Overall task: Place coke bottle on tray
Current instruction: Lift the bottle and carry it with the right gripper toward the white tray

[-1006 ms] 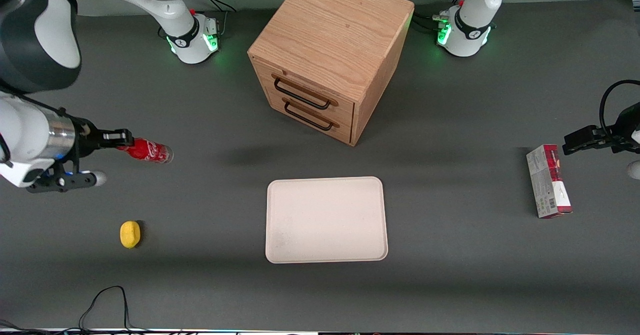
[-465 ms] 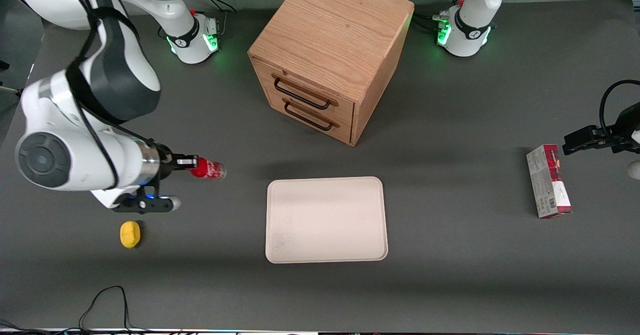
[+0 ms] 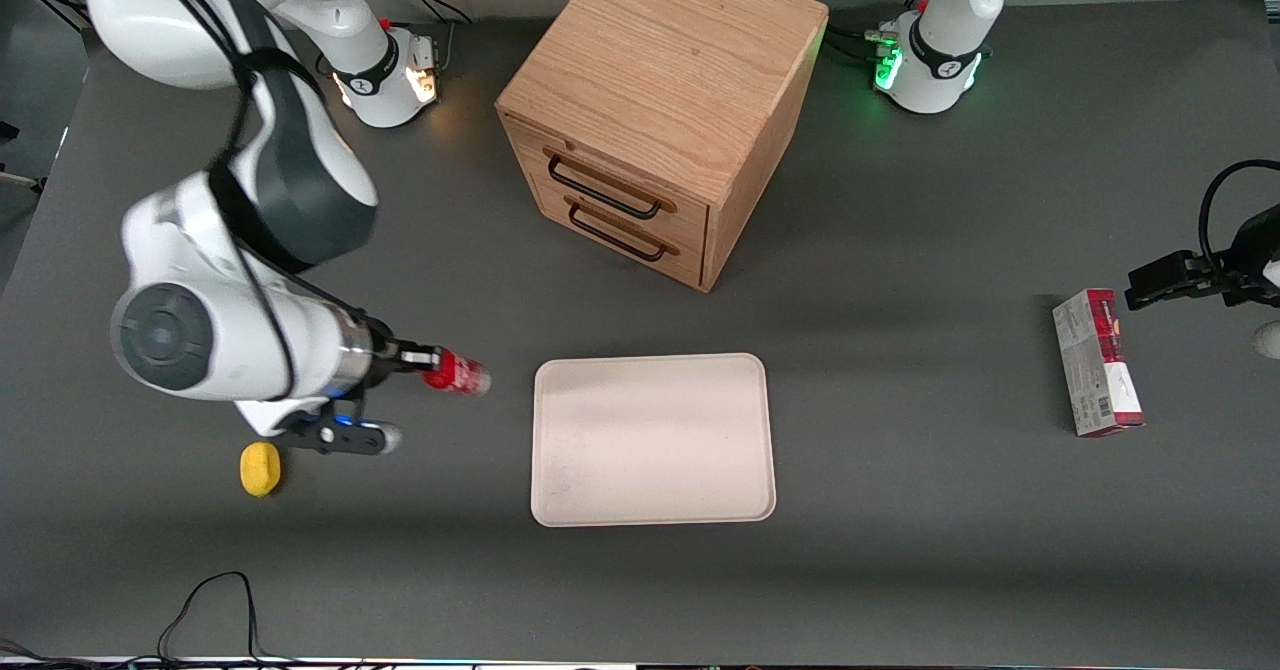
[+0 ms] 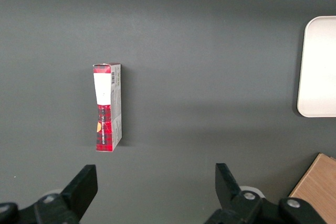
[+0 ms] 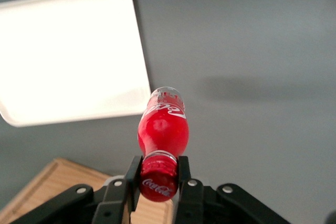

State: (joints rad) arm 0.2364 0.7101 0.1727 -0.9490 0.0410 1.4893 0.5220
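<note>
1. The small slim red coke bottle (image 3: 455, 372) with its red cap and white script is held at the neck by the black two-finger gripper (image 3: 428, 360) of the right arm; in the right wrist view the fingers (image 5: 183, 167) are seen pressed against both sides of the neck just under the cap, so the gripper (image 5: 158, 167) is clamped on the bottle (image 5: 163, 126).
2. The bottle is carried clear of the dark grey table (image 3: 900, 550), with its clear base pointed toward the large flat cream-white rectangular tray (image 3: 652, 438).
3. The bottle is seen just beside the tray's rim at the working arm's end, but not yet above the tray (image 5: 68, 51) itself.
4. The step in hand is judged to be the carry: the grasp is made and the placing is not yet done.
5. For the next move, the bottle is to be brought over a bare part of the tray, inside the low raised rim.
6. A lowering is then called for until the bottle is borne by the tray, and only then are the fingers to be parted.
7. Because the bottle is held by its neck and tilted, tipping or rolling on release is judged possible; a gentle set-down well inside the rim is advised.
8. The light oak two-drawer cabinet (image 3: 660, 110), the small yellow object (image 3: 260, 469) and the red-and-grey rectangular carton (image 3: 1097, 362) are left out of the task.
</note>
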